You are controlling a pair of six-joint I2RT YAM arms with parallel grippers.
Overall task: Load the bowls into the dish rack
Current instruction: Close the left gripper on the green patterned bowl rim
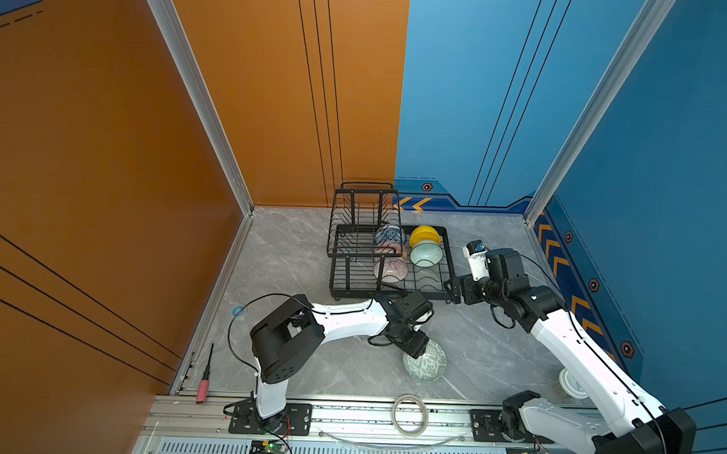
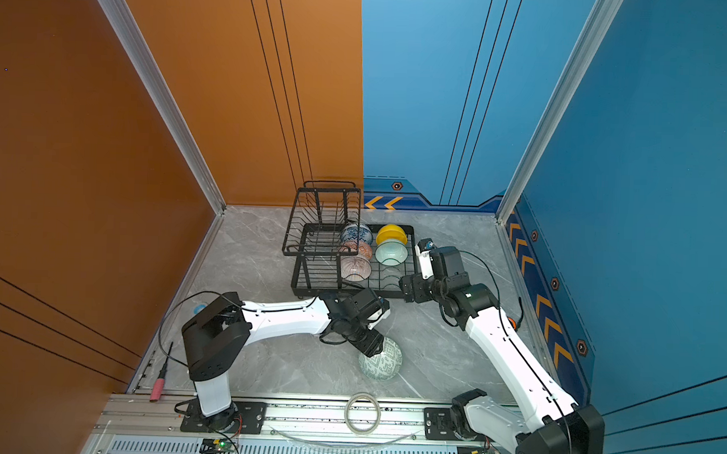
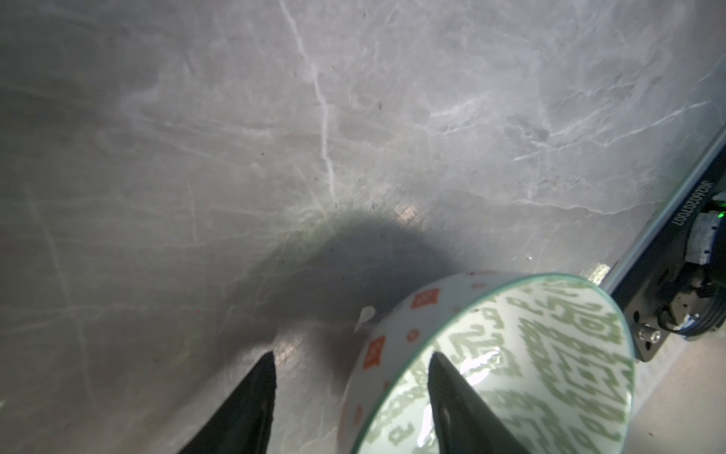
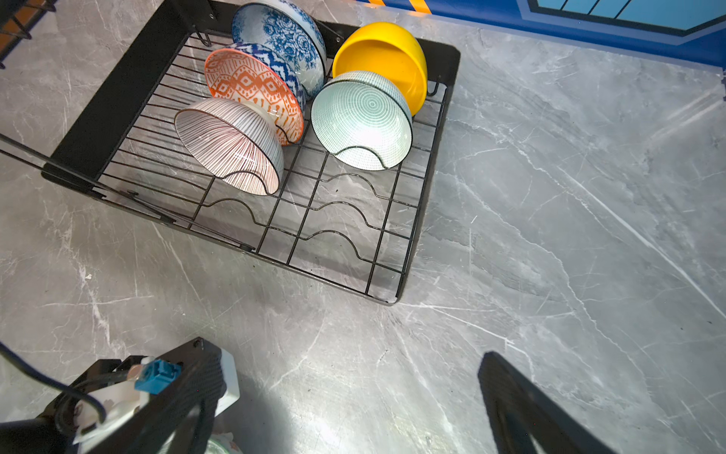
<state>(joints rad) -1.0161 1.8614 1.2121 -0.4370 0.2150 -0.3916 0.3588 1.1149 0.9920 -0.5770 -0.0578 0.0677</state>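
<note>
The floral bowl (image 4: 283, 39) was blue-white, the yellow bowl (image 4: 385, 51) plain, the diamond bowl (image 4: 251, 82) orange-white, the striped bowl (image 4: 228, 141) pinkish, the ringed bowl (image 4: 361, 118) pale green; the maze bowl (image 3: 569, 346) was green-white inside, with orange squares outside.

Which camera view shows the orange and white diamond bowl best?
The right wrist view: the orange-white bowl stands large and clear in the dish rack. In both top views the bowl is small, partly behind basket wires. The left wrist view does not show it.
</note>
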